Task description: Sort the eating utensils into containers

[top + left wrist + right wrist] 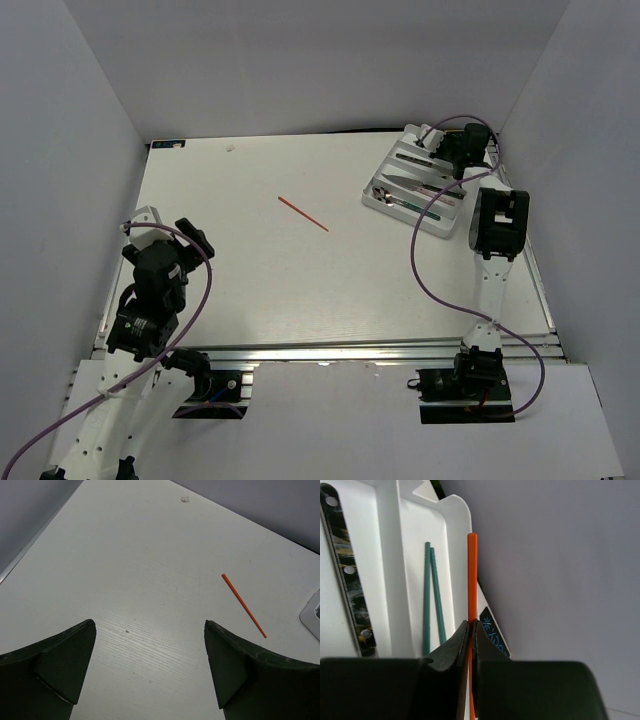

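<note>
Two red-orange chopsticks [303, 213], two green chopsticks [427, 600], one white tray [387, 555], one dark riveted handle [349, 575]

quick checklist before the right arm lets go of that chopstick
1. Grip: right tool shut on the orange chopstick: ok.
2. Angle: roughly parallel to the green chopsticks: ok.
3. Over their slot: not ok, it lines up with the tray rim.
4. Height above the tray: cannot tell.
5. left tool open, away from the tray: ok.
6. All sorted: not ok, second orange chopstick lies on the table.
</note>
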Action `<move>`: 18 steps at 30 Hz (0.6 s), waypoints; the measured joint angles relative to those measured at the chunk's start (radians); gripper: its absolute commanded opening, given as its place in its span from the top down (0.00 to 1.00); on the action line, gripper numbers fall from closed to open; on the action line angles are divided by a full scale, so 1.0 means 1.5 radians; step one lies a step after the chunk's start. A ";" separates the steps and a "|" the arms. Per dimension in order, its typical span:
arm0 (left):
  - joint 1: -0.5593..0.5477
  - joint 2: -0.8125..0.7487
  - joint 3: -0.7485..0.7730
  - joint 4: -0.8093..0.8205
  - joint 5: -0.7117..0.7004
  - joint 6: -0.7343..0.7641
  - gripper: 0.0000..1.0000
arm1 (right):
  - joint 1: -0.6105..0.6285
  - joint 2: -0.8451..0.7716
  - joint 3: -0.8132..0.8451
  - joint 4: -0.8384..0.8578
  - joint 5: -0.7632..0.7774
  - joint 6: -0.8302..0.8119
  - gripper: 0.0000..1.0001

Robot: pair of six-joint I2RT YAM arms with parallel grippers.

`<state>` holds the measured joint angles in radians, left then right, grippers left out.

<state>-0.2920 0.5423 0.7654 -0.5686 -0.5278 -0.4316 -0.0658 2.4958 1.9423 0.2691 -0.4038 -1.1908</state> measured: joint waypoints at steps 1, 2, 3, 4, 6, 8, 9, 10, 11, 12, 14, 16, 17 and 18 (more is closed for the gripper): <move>0.000 0.001 0.000 0.000 0.000 0.000 0.02 | -0.001 0.000 0.001 0.004 0.000 -0.003 1.00; 0.000 0.001 0.000 0.000 0.000 0.000 0.02 | -0.001 0.000 0.001 0.011 0.000 -0.006 0.97; 0.000 0.001 0.000 0.000 -0.001 0.000 0.02 | 0.000 0.000 0.001 0.015 0.001 -0.009 0.93; 0.000 0.001 0.000 0.000 -0.003 0.000 0.02 | 0.000 0.001 0.001 0.018 0.001 -0.011 0.89; 0.000 0.001 0.000 0.000 -0.004 0.000 0.02 | 0.001 0.006 0.001 0.028 0.004 -0.013 0.77; 0.000 0.001 0.000 0.000 -0.005 0.000 0.02 | 0.003 0.012 -0.001 0.035 0.011 -0.011 0.67; 0.000 0.001 0.000 0.000 -0.005 0.000 0.02 | 0.004 0.014 -0.002 0.037 0.015 -0.010 0.62; 0.000 0.002 0.000 0.000 -0.004 0.000 0.02 | 0.006 0.015 -0.004 0.037 0.019 -0.006 0.53; 0.000 0.003 0.000 0.000 -0.004 0.000 0.02 | 0.007 0.015 -0.006 0.040 0.022 -0.002 0.48; 0.000 0.003 0.000 0.000 -0.004 0.000 0.02 | 0.009 0.015 -0.007 0.045 0.025 0.003 0.47; 0.000 0.002 0.000 0.000 -0.005 0.000 0.02 | 0.011 0.014 -0.010 0.055 0.027 0.007 0.47; 0.000 -0.001 0.000 -0.001 -0.005 0.000 0.02 | 0.015 0.003 -0.027 0.067 0.032 0.014 0.44; 0.000 -0.003 0.000 -0.001 -0.005 0.000 0.02 | 0.019 -0.004 -0.038 0.070 0.034 0.020 0.44; 0.000 -0.006 0.000 0.000 -0.005 0.000 0.02 | 0.024 -0.014 -0.051 0.078 0.038 0.026 0.44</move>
<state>-0.2920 0.5339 0.7654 -0.5690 -0.5354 -0.4316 -0.0299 2.4744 1.8656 0.3862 -0.3462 -1.1515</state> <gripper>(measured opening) 0.979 0.553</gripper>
